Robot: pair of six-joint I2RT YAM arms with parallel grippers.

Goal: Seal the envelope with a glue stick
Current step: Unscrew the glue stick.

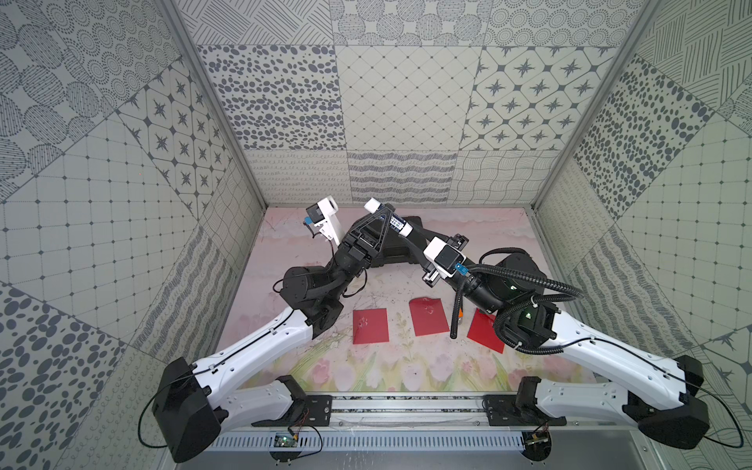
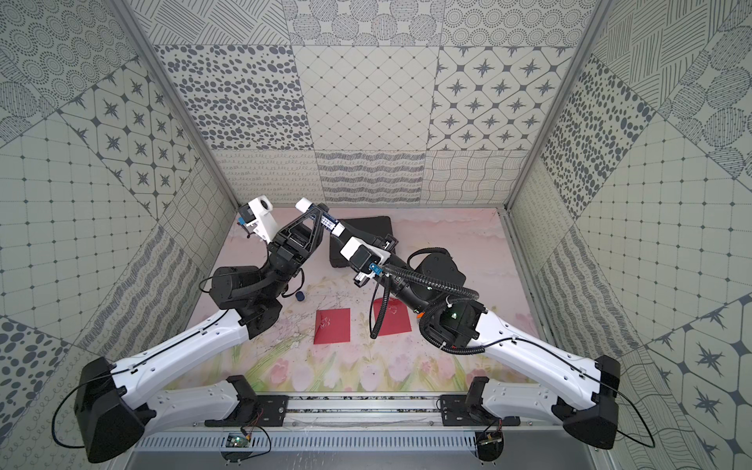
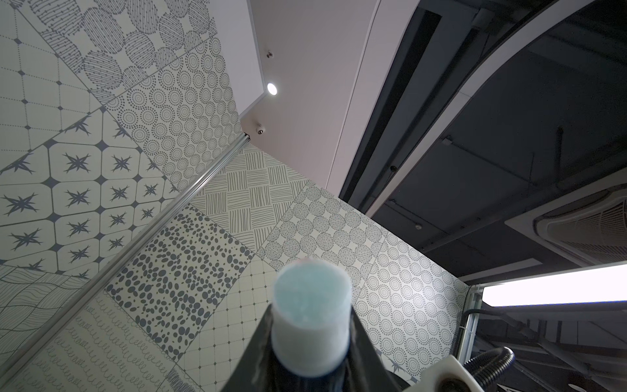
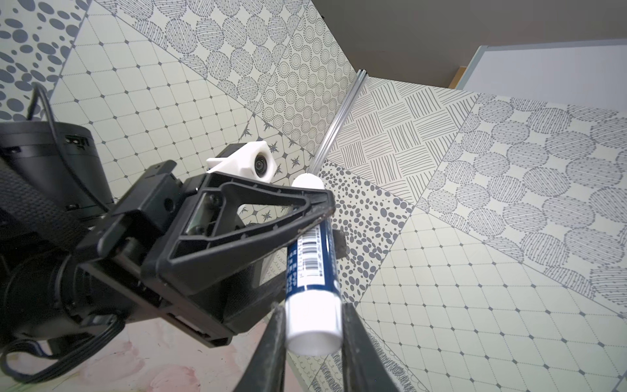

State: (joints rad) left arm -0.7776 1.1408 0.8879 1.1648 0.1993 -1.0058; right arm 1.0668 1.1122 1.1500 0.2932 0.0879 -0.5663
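Glue stick: held off surface in both top views, toward 12 o'clock edge. Axis slanted, with bare tip at 10 o'clock and white base at 4 o'clock.

Left jaws: closed on navy labelled body. Bluish tip protrudes beyond them.

Right jaws: closed on white base, touching it on both sides.

Both jaw sets grip stick at once, just beside each other.

Three red envelopes: flat on surface, toward 6 o'clock, well apart from stick.
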